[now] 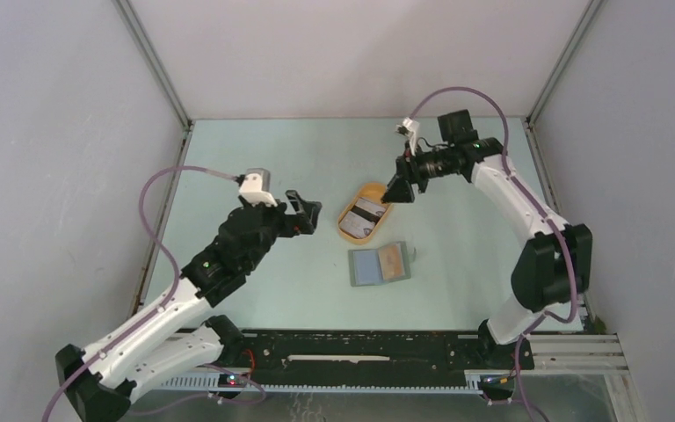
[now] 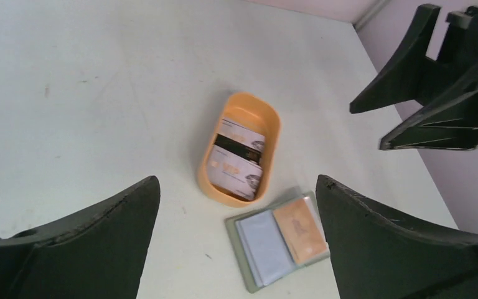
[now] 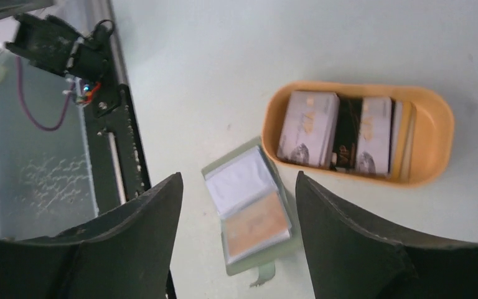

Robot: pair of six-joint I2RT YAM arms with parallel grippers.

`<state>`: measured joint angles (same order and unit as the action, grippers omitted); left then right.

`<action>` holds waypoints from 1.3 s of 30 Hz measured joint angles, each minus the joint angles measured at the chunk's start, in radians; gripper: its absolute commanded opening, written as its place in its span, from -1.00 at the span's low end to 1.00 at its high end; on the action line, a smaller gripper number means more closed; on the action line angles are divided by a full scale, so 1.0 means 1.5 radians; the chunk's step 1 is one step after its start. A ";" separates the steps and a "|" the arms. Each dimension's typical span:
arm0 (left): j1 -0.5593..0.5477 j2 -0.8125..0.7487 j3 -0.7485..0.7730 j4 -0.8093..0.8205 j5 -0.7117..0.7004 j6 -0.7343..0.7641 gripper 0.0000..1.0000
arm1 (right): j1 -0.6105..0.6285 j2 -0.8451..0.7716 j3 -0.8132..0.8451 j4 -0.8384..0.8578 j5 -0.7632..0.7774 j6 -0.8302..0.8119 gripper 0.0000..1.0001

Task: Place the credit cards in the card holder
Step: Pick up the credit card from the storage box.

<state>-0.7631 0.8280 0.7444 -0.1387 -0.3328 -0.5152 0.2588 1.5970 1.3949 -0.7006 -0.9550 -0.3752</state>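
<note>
tray [image 2: 246, 115] holds credit cards [image 2: 239, 163] (overlapping); card holder [image 2: 278, 240] lies open

In the top view the tray [image 1: 345, 227] sits near mid-frame on the table [image 1: 255, 149], and the credit cards [image 1: 365, 211] lie inside it, overlapping one another (how many I cannot tell). Just below the tray and slightly to its right, the card holder [image 1: 367, 267] lies open and flat on the table, close to the tray but apart from it, with one card [image 1: 392, 260] in its right half. My left claw [image 1: 303, 214] hangs left of the tray, apart from it. My right claw [image 1: 400, 189] hangs by the tray's upper right end.
</note>
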 measured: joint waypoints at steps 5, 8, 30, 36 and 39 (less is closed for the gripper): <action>0.082 -0.031 -0.070 0.033 0.026 -0.011 1.00 | 0.035 0.161 0.205 -0.097 -0.035 -0.030 0.56; 0.122 0.013 -0.091 0.065 0.078 -0.027 0.95 | 0.053 0.291 0.329 -0.161 -0.029 -0.031 0.55; 0.204 0.490 -0.086 0.334 0.435 -0.245 0.35 | 0.138 0.497 0.429 -0.233 0.147 0.083 0.43; 0.201 0.521 -0.081 0.351 0.454 -0.259 0.22 | 0.141 0.518 0.429 -0.234 0.194 0.095 0.43; 0.199 0.540 -0.070 0.350 0.458 -0.263 0.15 | 0.143 0.519 0.429 -0.234 0.205 0.095 0.42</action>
<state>-0.4641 1.6382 0.6388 0.3870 0.3542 -0.9096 0.4732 2.3753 2.0388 -1.0523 -0.6468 -0.2325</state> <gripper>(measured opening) 0.607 0.716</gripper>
